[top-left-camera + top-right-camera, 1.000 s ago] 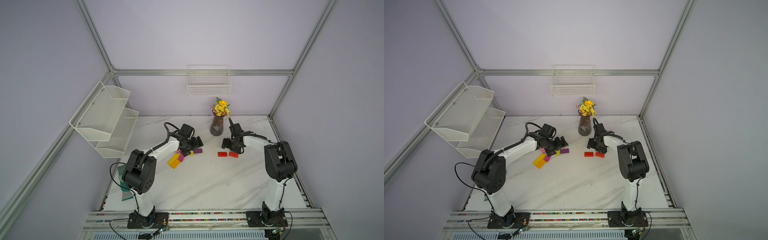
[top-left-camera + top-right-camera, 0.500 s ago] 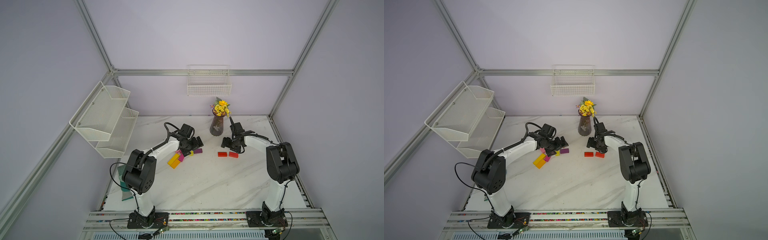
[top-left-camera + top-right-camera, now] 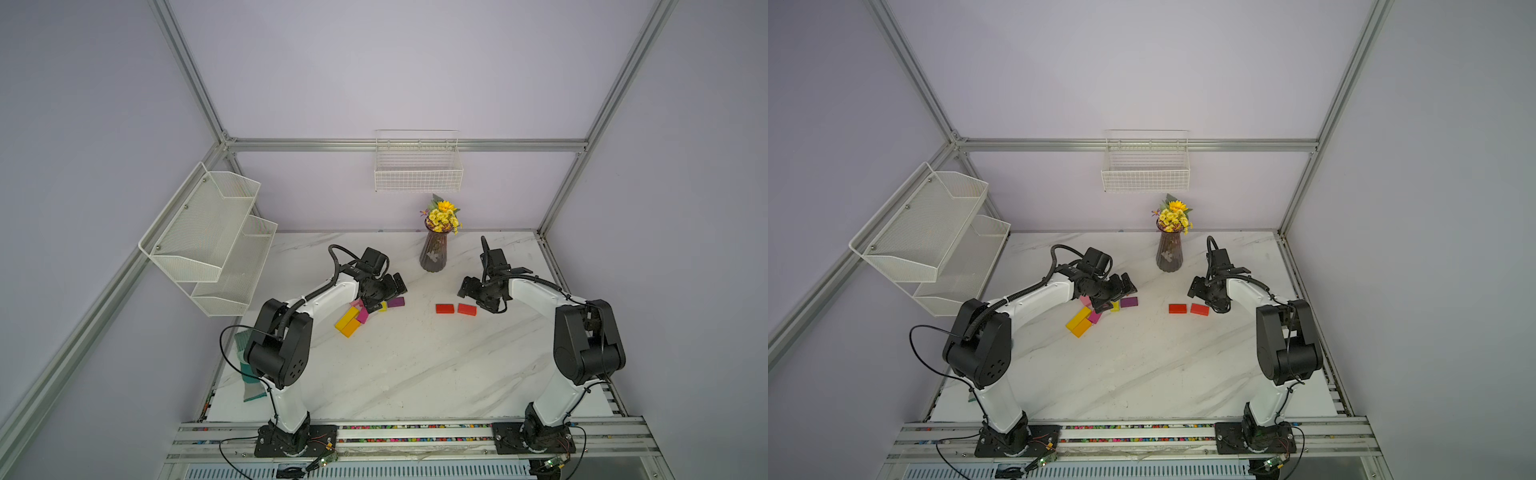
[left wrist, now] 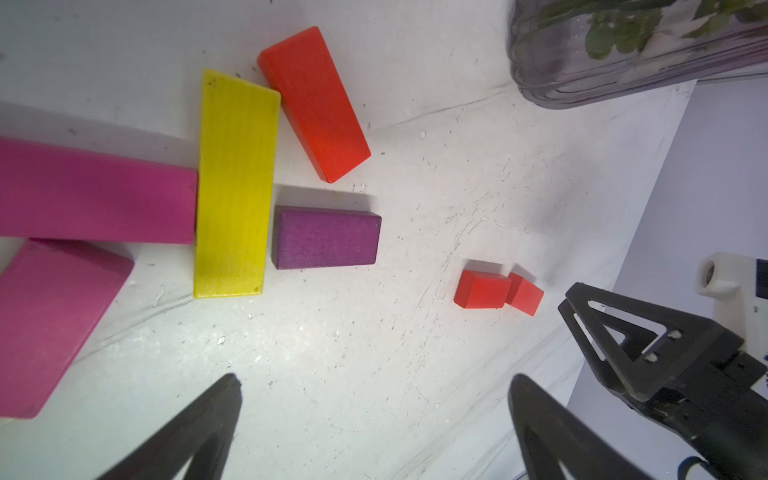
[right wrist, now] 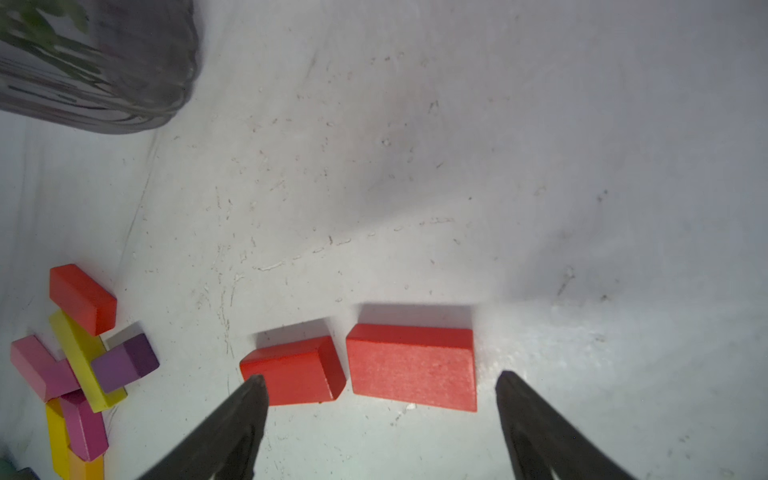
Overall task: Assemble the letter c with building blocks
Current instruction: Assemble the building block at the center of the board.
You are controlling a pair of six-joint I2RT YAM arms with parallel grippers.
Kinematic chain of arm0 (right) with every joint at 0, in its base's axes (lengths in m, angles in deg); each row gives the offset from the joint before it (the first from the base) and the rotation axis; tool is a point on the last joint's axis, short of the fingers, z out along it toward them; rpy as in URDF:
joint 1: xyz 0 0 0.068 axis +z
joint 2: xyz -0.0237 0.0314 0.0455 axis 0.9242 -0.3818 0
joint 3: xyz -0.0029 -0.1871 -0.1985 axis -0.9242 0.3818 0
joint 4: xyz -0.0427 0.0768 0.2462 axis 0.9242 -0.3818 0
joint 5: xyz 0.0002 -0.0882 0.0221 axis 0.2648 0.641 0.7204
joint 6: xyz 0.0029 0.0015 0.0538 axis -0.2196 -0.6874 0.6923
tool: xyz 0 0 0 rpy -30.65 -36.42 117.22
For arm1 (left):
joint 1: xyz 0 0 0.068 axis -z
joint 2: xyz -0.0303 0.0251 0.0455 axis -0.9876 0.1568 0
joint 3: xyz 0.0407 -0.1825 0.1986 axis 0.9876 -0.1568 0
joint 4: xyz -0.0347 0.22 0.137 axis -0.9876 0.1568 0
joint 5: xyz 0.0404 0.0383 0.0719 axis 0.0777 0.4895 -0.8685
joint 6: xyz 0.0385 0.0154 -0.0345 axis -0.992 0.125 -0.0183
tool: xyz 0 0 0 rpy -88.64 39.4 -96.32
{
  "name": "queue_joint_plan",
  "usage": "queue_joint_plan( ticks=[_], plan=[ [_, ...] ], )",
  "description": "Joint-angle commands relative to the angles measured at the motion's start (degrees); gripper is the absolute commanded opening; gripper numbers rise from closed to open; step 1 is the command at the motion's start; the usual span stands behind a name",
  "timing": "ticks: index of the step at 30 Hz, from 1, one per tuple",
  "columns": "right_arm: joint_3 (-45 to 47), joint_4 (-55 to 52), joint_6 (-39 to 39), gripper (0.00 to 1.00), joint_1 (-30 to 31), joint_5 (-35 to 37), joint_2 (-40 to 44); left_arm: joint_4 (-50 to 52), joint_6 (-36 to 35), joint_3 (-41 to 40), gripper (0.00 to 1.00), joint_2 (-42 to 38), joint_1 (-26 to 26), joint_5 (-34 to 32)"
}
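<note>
In both top views your left arm hides part of the block cluster [image 3: 363, 315]. The left wrist view exposes it: yellow block [image 4: 235, 187], purple block [image 4: 326, 239] just beside it, orange-red block [image 4: 316, 104]. The left gripper [image 4: 376, 380] stands wide open, empty, above the table [image 4: 332, 332]. The right wrist view shows the right gripper [image 5: 381, 378] likewise spread and empty, close to the two red blocks [image 5: 411, 365] lying side by side.

Pale lilac walls [image 3: 415, 75] are enclosing a white marble table [image 3: 415, 374]. A vase [image 3: 433, 257] of yellow flowers is standing near the back wall. A wire basket [image 3: 417, 178] is hanging just above the vase; a two-tier mesh shelf [image 3: 208, 232] is hanging well apart from it.
</note>
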Motion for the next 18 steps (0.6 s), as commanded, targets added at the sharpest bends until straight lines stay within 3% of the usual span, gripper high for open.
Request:
queue_joint_plan(
  ticks=[1, 18],
  plan=[
    [0.18, -0.60, 0.96, 0.89, -0.67, -2.58, -1.18, -0.26, -1.09, 2.21, 1.00, -1.24, -0.04, 0.94],
    [-1.13, -0.36, -0.96, 0.89, -2.05, -5.87, -5.45, 0.09, -0.89, 3.02, 1.00, -0.66, -0.04, 0.68]
  ],
)
